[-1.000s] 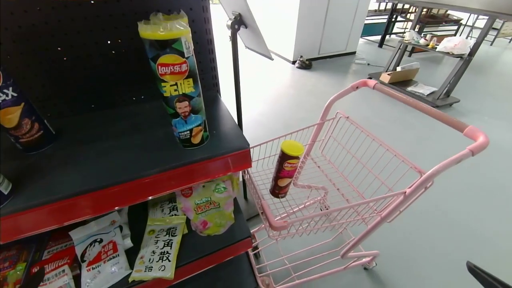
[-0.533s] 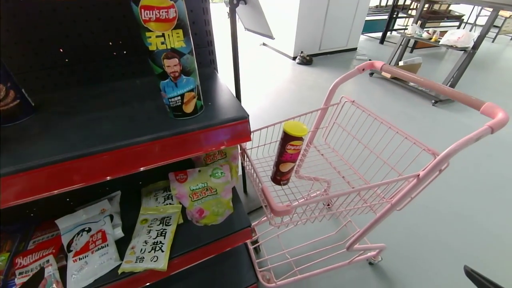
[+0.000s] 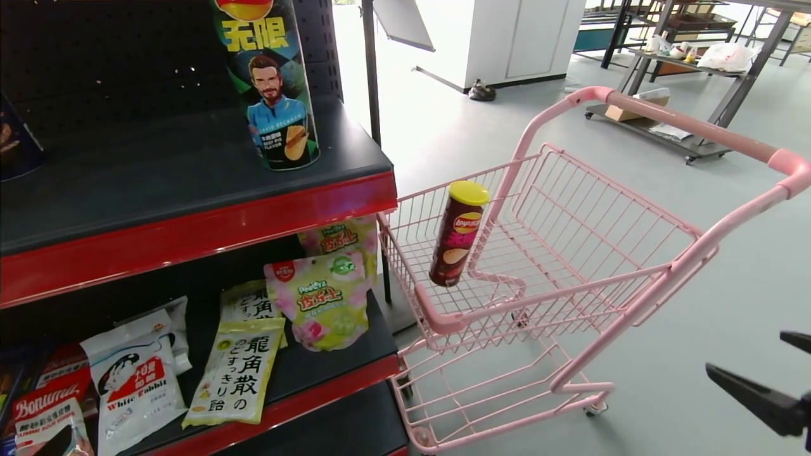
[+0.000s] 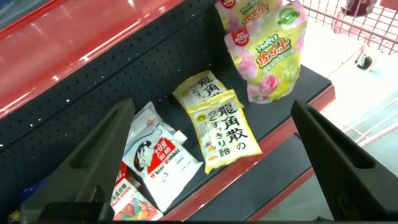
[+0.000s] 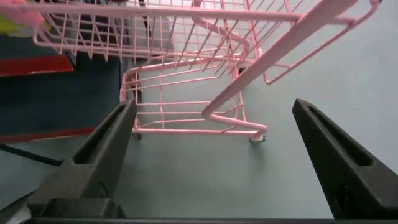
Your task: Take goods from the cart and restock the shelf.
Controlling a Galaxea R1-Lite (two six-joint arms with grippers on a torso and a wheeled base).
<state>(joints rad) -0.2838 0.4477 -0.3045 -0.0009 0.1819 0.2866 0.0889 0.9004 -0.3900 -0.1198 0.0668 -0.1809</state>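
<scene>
Chips can (image 3: 457,233) sits tilted in the pink cart (image 3: 690,126), at the basket's 9 o'clock side, nearest the shelf (image 3: 190,231). Right gripper (image 5: 212,106) is spread wide with nothing between its fingers, over the floor at the cart's 4 o'clock, well apart from the can. Left gripper (image 4: 211,104) is likewise spread and empty, facing the lower shelf's snacks: yellow bag (image 4: 222,129), green-pink pouch (image 4: 270,53), white bag (image 4: 158,158); tall chips tube (image 3: 272,82) stands upright on the upper shelf, 10 o'clock from the cart.
</scene>
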